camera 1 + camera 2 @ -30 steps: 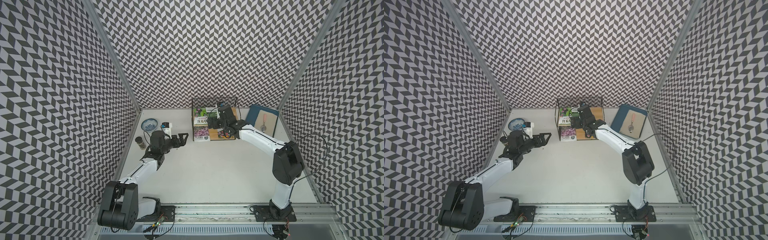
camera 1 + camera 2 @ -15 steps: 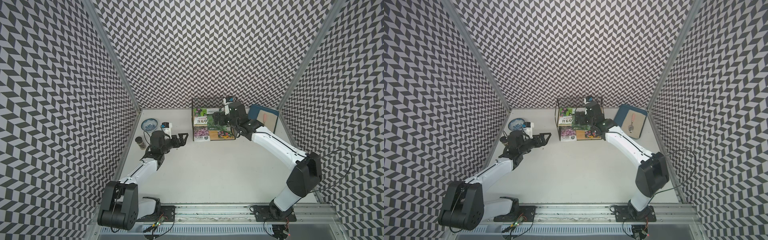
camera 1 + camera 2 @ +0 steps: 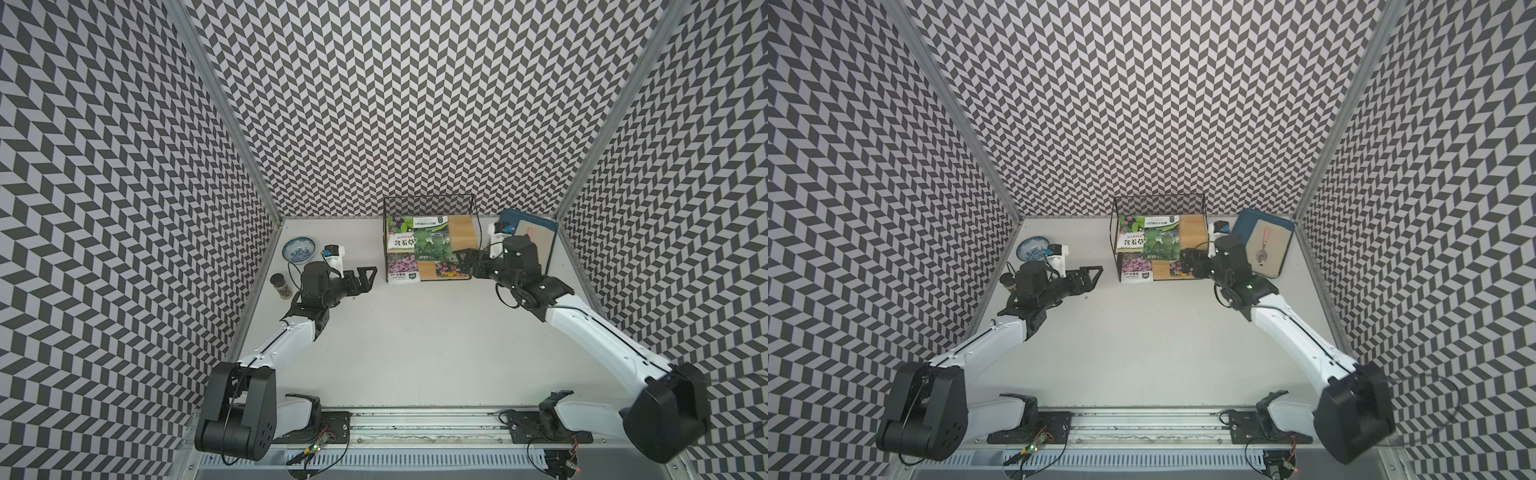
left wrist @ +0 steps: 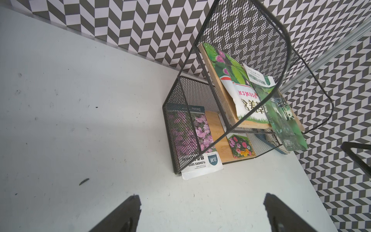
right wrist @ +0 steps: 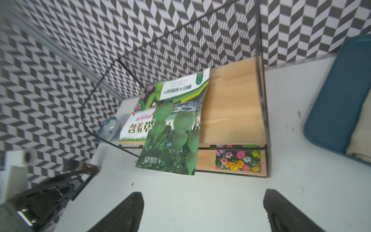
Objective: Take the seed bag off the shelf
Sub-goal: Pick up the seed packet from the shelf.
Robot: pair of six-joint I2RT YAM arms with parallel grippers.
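White tabletop: approach step; seed bag overhangs shelf.
Right gripper, left gripper gape empty; next, right must pinch the overhanging edge.

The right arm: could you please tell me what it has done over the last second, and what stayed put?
The right gripper has drawn back from over the shelf to just off its front right corner, jaws open, holding nothing; its elbow swung outward toward the near right. The left gripper, bowl and blue tray stayed as they were.

Left hand, right hand: both spread wide, empty.
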